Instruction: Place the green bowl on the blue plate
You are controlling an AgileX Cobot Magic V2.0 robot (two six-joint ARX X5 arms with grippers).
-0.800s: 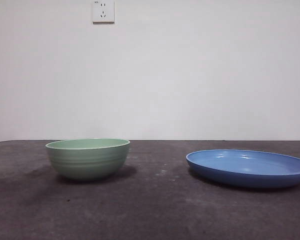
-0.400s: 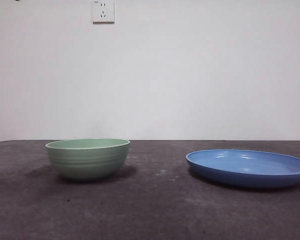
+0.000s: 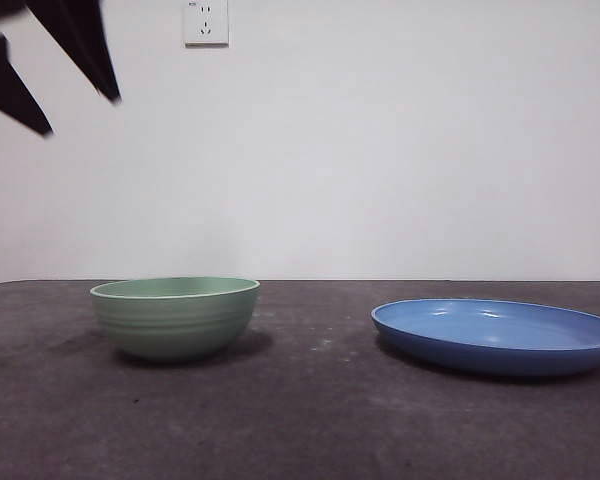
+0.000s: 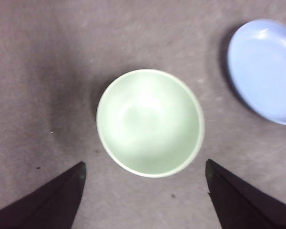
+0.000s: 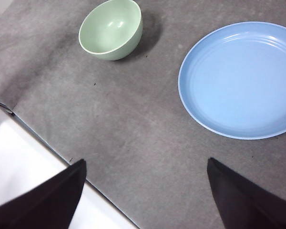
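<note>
The green bowl [image 3: 175, 320] stands upright and empty on the left of the dark table. To its right, apart from it, lies the blue plate [image 3: 495, 335], also empty. My left gripper [image 3: 80, 115] enters at the top left corner, high above the bowl, and it is open. In the left wrist view the bowl [image 4: 150, 121] lies between and beyond the spread jaws of the left gripper [image 4: 145, 164], with the plate [image 4: 267, 67] off to one side. My right gripper [image 5: 146, 162] hangs open high over the table, looking down on the bowl [image 5: 112, 28] and plate [image 5: 240, 78].
A white wall with a power outlet [image 3: 206, 22] stands behind the table. The right wrist view shows the table's edge [image 5: 47, 143] with a white surface [image 5: 19, 176] past it. The dark table top [image 3: 320, 400] runs between the bowl and the plate.
The left gripper's black jaws have come into the front view at the top left corner. Bowl and plate have not moved.
</note>
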